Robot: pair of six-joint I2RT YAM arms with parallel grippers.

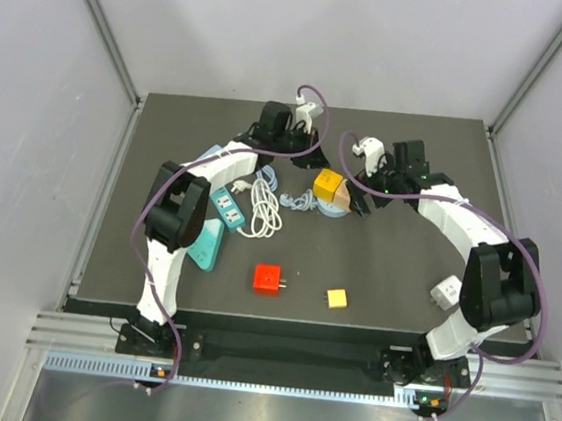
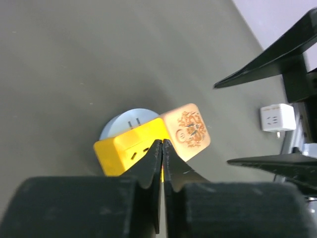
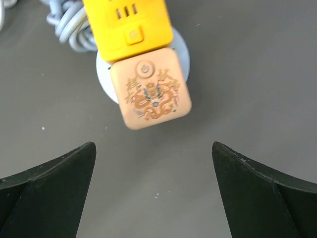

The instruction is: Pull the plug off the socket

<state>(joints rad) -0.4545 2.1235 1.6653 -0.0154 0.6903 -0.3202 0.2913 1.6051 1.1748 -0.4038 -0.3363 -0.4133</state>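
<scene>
A yellow socket cube (image 1: 327,184) lies tilted on a pale blue round disc (image 1: 334,209) at mid-table. A tan plug block with a dragon print (image 3: 150,92) is joined to its end. My left gripper (image 2: 162,142) is shut and empty, its tips at the near edge of the yellow cube (image 2: 130,145); it also shows in the top view (image 1: 313,166). My right gripper (image 3: 152,148) is open wide, with the tan block just ahead of the gap and nothing touching it. It also shows in the top view (image 1: 356,191).
A white coiled cable (image 1: 264,205) and two teal power strips (image 1: 217,226) lie left of the cube. A red plug cube (image 1: 269,278) and a small yellow square (image 1: 337,298) sit near the front. A white adapter (image 1: 445,291) lies by the right arm.
</scene>
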